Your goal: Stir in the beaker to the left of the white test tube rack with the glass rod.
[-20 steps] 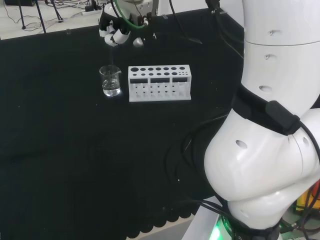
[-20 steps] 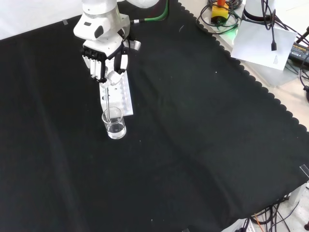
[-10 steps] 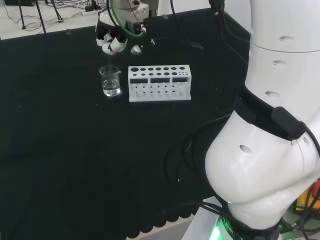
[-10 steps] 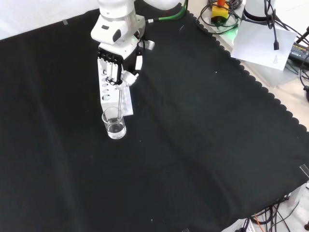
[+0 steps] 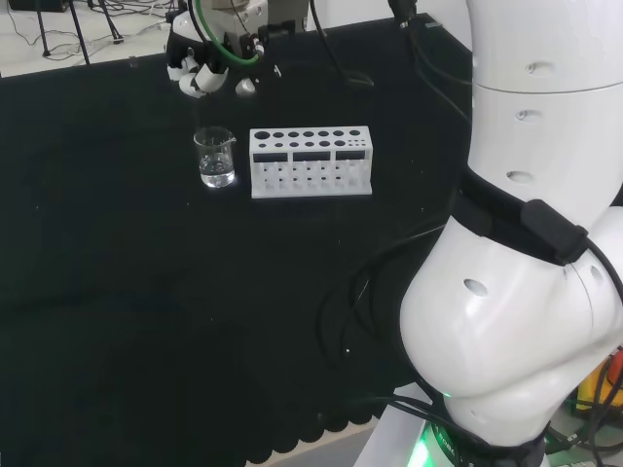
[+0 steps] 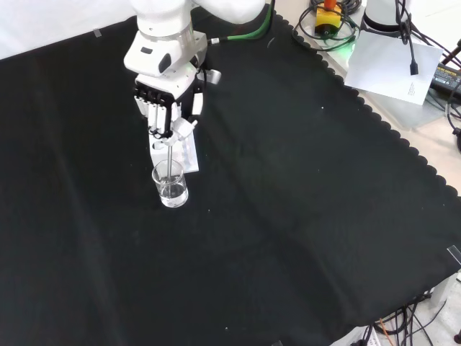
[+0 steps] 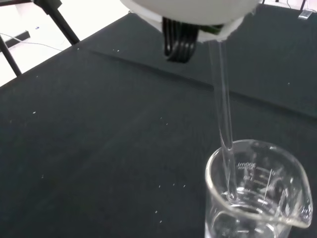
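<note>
In your head view, the beaker (image 5: 215, 158) stands just left of the white test tube rack (image 5: 311, 161). From the front, your hand (image 6: 167, 108) pinches the glass rod (image 6: 169, 160). At the wrist, its tip dips into the beaker's clear liquid.

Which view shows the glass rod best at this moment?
The wrist view: the glass rod runs close and clear into the beaker. The front view shows it as a thin line below the hand; the head view barely shows it.
</note>
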### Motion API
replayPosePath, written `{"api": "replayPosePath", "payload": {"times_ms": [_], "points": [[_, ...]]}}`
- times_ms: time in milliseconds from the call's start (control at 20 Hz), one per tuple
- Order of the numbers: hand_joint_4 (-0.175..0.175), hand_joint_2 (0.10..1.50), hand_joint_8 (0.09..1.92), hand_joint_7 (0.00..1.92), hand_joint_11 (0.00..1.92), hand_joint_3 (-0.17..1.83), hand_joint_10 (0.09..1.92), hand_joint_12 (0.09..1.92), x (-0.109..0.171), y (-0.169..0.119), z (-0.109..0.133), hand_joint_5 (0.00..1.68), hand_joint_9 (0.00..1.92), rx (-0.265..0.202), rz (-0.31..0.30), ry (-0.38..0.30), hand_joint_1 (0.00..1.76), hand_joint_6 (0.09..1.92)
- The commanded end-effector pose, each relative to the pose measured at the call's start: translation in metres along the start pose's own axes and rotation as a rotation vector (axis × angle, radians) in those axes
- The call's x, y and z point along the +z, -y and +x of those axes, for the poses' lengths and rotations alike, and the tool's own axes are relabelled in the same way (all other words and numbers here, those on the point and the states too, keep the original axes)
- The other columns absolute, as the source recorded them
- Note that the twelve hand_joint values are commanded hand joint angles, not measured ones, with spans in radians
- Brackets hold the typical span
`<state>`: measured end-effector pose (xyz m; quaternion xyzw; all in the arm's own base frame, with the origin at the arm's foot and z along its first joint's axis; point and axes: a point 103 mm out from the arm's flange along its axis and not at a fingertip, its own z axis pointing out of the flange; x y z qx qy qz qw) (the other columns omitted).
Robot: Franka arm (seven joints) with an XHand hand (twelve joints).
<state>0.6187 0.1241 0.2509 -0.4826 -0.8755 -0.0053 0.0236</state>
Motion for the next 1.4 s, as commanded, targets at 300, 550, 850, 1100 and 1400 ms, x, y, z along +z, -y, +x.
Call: {"api": "replayPosePath", "payload": {"times_ms": [300, 550, 850, 1100, 1400], "points": [[-0.175, 0.68, 1.28, 1.12, 1.64, 0.76, 1.0, 0.89, -0.001, 0.027, -0.035, 1.15, 1.58, 0.056, -0.001, -0.012, 1.31, 0.64], [-0.175, 0.68, 1.28, 1.12, 1.64, 0.76, 1.01, 0.89, -0.005, 0.041, -0.027, 1.15, 1.58, 0.061, 0.002, -0.011, 1.31, 0.64], [-0.175, 0.68, 1.28, 1.11, 1.64, 0.76, 1.0, 0.89, 0.003, 0.037, 0.004, 1.15, 1.58, 0.014, 0.013, -0.027, 1.31, 0.64], [-0.175, 0.69, 1.28, 1.11, 1.64, 0.75, 1.0, 0.9, 0.001, 0.031, 0.021, 1.15, 1.58, -0.017, 0.008, -0.028, 1.31, 0.64], [-0.175, 0.69, 1.28, 1.11, 1.64, 0.75, 1.0, 0.9, -0.011, 0.03, 0.029, 1.15, 1.58, -0.032, -0.008, -0.011, 1.31, 0.64]]}}
